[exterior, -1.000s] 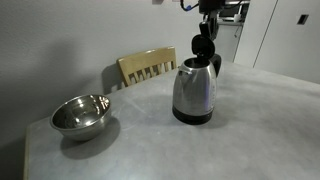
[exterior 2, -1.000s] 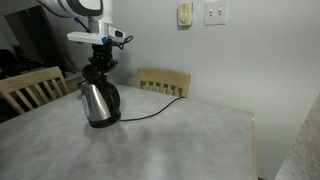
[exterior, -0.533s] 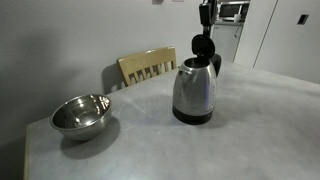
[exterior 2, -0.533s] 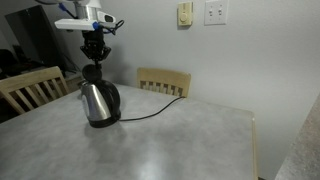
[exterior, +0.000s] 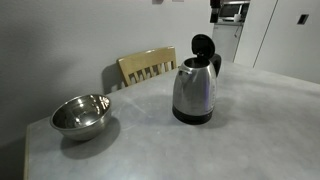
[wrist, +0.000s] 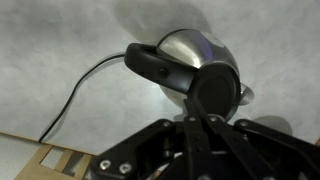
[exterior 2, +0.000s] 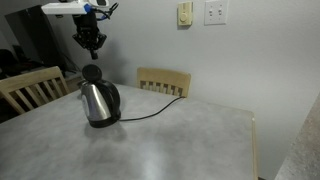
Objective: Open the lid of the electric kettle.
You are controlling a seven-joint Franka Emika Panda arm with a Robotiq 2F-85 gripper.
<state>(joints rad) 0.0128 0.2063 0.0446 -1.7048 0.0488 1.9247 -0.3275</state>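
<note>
1. One claw [exterior 2: 91, 46] hangs in the air well above the kettle and points straight down. It touches nothing. In the wrist view its jaws run together to a point, so I judge them closed, with nothing between them.
2. Directly below the claw is the lid [exterior 2: 91, 73]. It stands tipped up on its hinge, apart from the claw. In both exterior views it reads as a dark round disc reared above the kettle's mouth [exterior: 203, 46].
3. Under the lid the electric kettle [exterior: 194, 90] sits upright on its dark base, on the grey table [exterior: 250, 130]. From the wrist view the steel body [wrist: 190, 45] shows from above, with the black handle [wrist: 155, 65] curving off to one side.
4. A black cord [exterior 2: 150, 111] trails from the base across the table towards the wall.
5. Further out, a steel bowl [exterior: 80, 113] rests on the table well apart from the kettle. A wooden chair [exterior: 148, 66] stands behind the table edge.
6. Judging progress, the task looks finished. The lid is up, the mouth of the kettle is uncovered, and the claw is off it.
7. All that seems left is to keep the arm clear, so that it does not knock the lid shut or nudge the kettle.
</note>
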